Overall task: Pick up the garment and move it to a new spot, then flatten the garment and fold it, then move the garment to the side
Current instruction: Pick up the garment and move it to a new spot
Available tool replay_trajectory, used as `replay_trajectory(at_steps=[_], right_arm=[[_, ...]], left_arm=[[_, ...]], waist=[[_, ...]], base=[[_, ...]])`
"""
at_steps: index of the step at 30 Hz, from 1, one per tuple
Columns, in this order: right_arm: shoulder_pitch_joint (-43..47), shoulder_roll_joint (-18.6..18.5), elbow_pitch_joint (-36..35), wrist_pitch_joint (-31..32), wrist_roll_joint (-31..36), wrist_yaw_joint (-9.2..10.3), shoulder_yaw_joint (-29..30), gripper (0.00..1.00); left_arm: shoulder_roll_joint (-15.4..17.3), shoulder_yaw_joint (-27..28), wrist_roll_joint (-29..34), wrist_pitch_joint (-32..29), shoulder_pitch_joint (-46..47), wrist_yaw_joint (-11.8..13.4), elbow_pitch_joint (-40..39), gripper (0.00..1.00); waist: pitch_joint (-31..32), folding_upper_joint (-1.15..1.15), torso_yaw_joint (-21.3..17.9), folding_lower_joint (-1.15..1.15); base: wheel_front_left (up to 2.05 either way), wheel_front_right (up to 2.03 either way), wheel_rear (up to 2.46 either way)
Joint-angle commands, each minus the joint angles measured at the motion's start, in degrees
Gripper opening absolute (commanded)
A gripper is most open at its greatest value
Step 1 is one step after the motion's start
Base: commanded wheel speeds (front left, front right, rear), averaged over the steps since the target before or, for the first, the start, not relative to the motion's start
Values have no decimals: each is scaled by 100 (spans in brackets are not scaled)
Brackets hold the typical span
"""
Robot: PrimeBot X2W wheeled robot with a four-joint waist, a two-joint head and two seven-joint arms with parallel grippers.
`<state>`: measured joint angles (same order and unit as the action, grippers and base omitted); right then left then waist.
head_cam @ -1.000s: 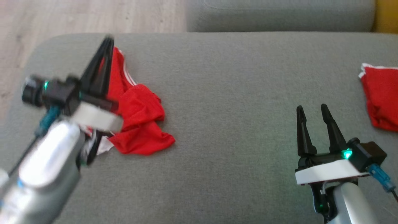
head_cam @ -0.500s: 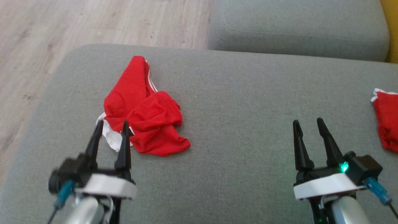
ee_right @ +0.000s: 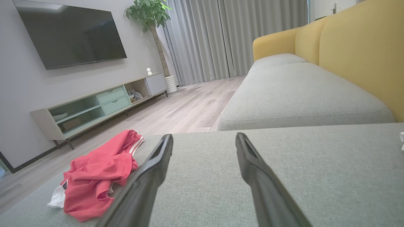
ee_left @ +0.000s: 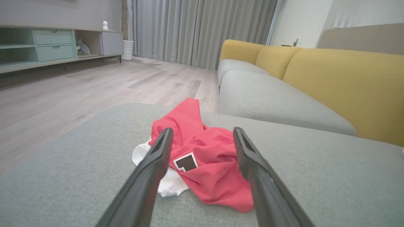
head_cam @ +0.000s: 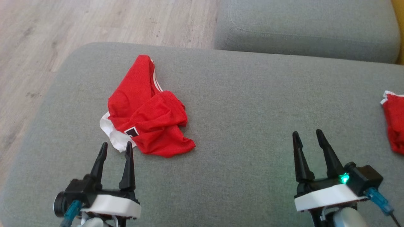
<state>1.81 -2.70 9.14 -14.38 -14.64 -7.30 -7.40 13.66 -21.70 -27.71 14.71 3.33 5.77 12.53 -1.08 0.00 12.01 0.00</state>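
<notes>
A broad grey seat cushion point(head_cam: 246, 110) with a fine woven cover and rounded corners carries everything. The red garment point(head_cam: 148, 113) lies crumpled on its left part, near the far left corner, bunched into folds with a narrow end pointing toward the far edge. White stripes run along that narrow end, a white lining point(head_cam: 112, 134) spills out at the near left side, and a small dark patch point(head_cam: 131, 131) with a white border shows on the red cloth.

The left gripper point(head_cam: 116, 144) hovers just short of the garment's near edge, fingers apart and holding nothing. The right gripper point(head_cam: 306, 132) hangs well to the right over bare cushion, its fingers also spread and empty. A second red cloth point(head_cam: 394, 126) with a white edge lies at the far right of the cushion.

Beyond it sits another grey cushion point(head_cam: 303, 28), backed by yellow upholstery point(ee_right: 356, 53). Pale wood flooring point(head_cam: 79, 22) runs to grey curtains point(ee_right: 221, 37), a low cabinet point(ee_right: 94, 107) with pale green drawers, a wall-mounted television point(ee_right: 69, 31) and a potted plant point(ee_right: 148, 12)
</notes>
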Motion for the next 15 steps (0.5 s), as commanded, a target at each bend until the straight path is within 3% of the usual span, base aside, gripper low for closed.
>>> replay_trajectory(at_steps=[1,7,15], right_arm=[[-205,-18,-215,-62,-32,-19,-187,100],[-345,-18,-272,-62,1,-19,-197,100],[-716,-18,-334,-62,48,-19,-97,100]], left_arm=[[68,251,84,29,377,-63,-71,100],[282,84,239,-473,1013,-235,507,100],[542,-245,217,-1818,2560,-917,1355,100]], waist=[[-81,0,-55,0],[-516,0,-218,0],[-1287,0,-503,0]], base=[[0,0,0],[0,0,0],[0,0,0]])
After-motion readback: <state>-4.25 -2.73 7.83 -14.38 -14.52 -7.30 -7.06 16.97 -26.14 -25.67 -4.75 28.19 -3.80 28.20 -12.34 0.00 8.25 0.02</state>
